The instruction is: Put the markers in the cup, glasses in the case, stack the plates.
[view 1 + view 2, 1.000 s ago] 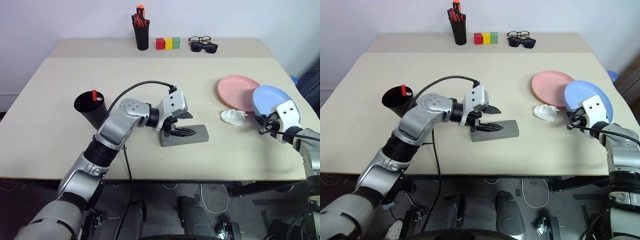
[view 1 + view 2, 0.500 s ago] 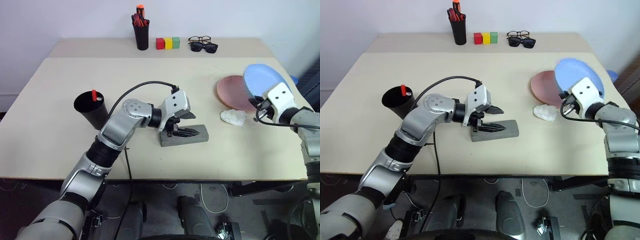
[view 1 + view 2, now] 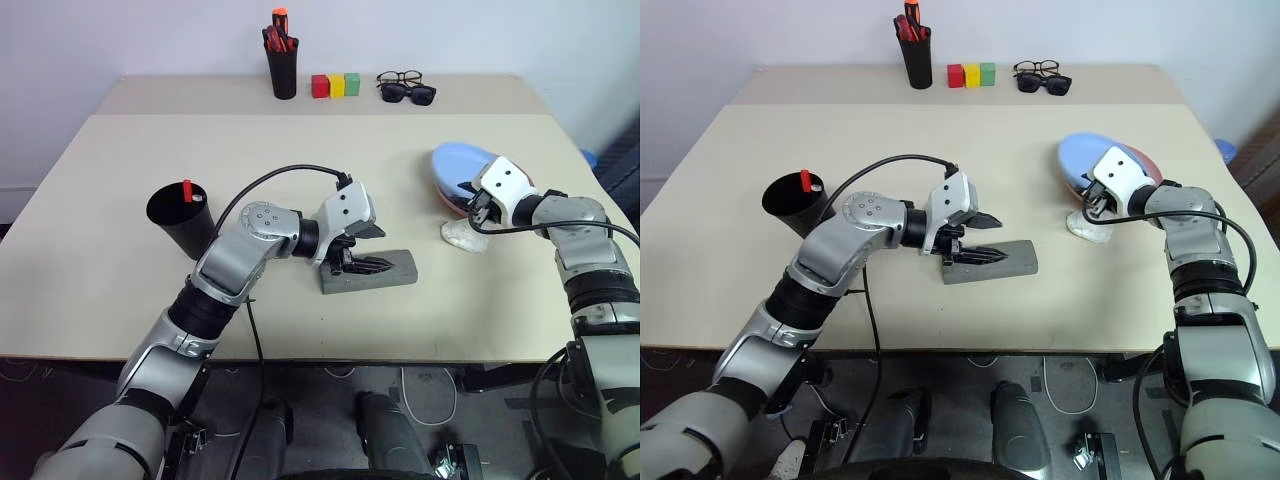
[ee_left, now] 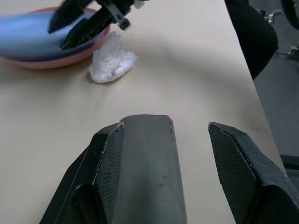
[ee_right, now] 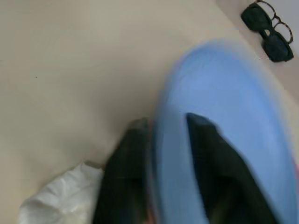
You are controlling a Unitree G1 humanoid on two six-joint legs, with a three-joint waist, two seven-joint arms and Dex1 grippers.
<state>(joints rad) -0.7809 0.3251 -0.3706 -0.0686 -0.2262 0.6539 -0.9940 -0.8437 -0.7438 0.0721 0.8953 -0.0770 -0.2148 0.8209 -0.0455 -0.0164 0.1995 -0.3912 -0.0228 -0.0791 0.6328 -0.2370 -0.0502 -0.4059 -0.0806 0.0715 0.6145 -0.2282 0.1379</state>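
The right tool (image 3: 1092, 203) is straddling the light blue plate's (image 3: 455, 165) rim with parted fingers, the plate lying on the salmon pink plate (image 3: 1145, 160). The left tool (image 3: 372, 262) is gaping open over the grey case (image 3: 400, 270) on the desk (image 3: 300, 160).

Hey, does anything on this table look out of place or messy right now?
One thing: a crumpled white tissue wad lies loose on the beige table, right beside the stacked light blue plate and salmon pink plate. Everything else looks orderly.
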